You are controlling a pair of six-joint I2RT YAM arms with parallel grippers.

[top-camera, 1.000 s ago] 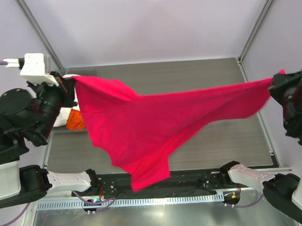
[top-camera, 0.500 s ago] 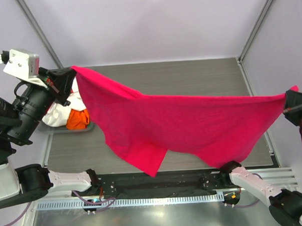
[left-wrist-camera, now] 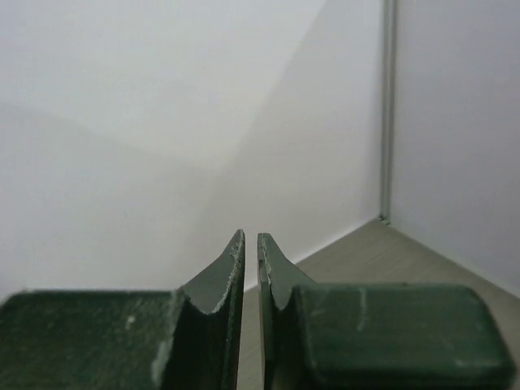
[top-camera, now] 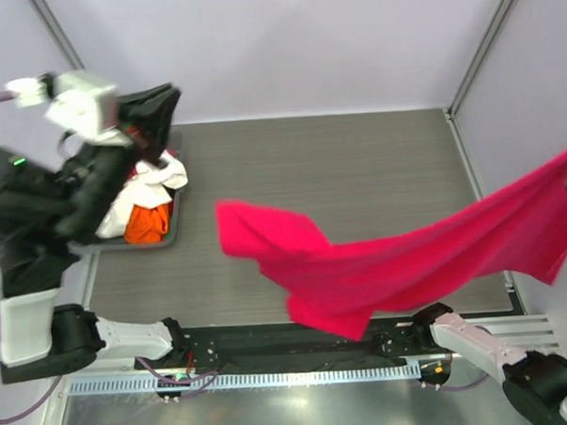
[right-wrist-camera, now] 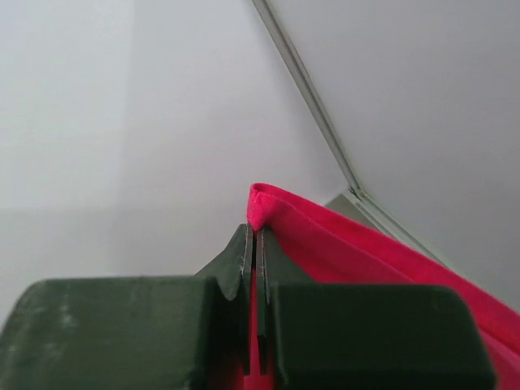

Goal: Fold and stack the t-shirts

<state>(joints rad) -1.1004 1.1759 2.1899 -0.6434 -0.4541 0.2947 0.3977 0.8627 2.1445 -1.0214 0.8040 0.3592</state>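
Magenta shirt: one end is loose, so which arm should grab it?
Left. The left gripper is empty and nearer the loose end of the magenta shirt; the right gripper clamps its other corner.

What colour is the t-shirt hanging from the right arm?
The t-shirt is plain bright magenta-red with no print, clearest in the top external view.

There's the grey bin (top-camera: 175, 222) on the left side of the dark wood-grain surface (top-camera: 357, 172), toward the far end. A pale wall (top-camera: 276, 43) closes off the far side, with a metal post (top-camera: 488, 44) slanting up at the far-right corner. Along the near edge runs a black rail (top-camera: 252, 344), and a slotted white strip (top-camera: 300, 376) lies just nearer.
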